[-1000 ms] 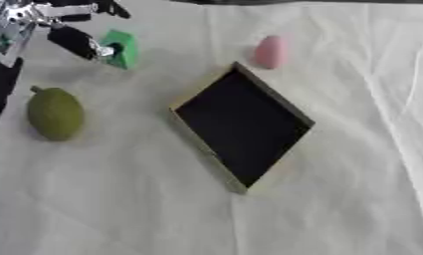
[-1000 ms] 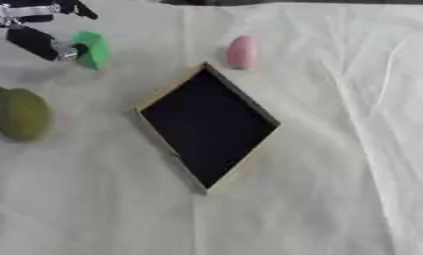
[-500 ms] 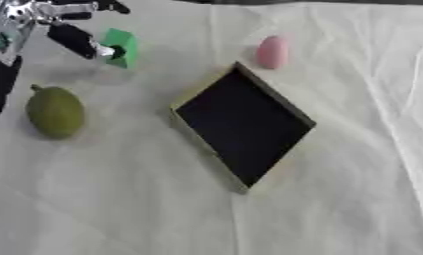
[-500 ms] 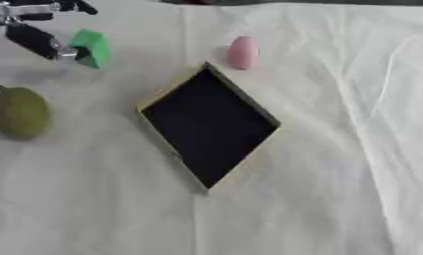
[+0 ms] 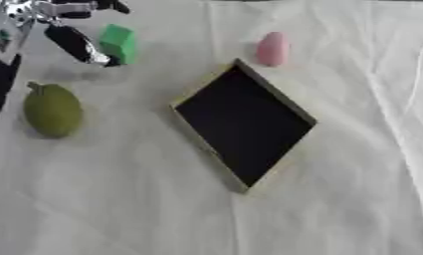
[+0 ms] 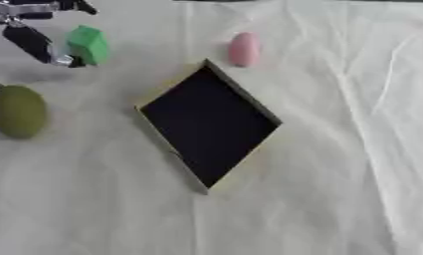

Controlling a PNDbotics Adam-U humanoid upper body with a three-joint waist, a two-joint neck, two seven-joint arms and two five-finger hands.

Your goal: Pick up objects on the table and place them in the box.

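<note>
Left hand (image 5: 71, 35) at 10 o'clock of the table, fingers spread apart around the green block (image 5: 118, 43) but not closed on it: one dark finger just beside the block's left face, another reaching over past its top. Looked like a pre-grasp bracket, block between thumb side and fingers so a squeeze would catch it; contact hard to tell. Block upright on the white cloth (image 5: 336, 199), not lifted.

Box (image 5: 243, 123) at centre, turned diamond-wise, dark inside, nothing seen in it. Block at 10 o'clock from the box, well apart. Pink object (image 5: 272, 48) at 12 o'clock from the box, near its top corner, lying free. Green fruit (image 5: 52, 110), pear-like with a stem, at 9 o'clock from the box, below the hand, untouched.

Right hand not seen in either view.

Judged as early: nothing boxed, first pick not yet in hand. Next probably closing on the block, lifting, carrying toward 4 o'clock to the box. Risk: block nudged or tipped by the near finger instead of caught.
</note>
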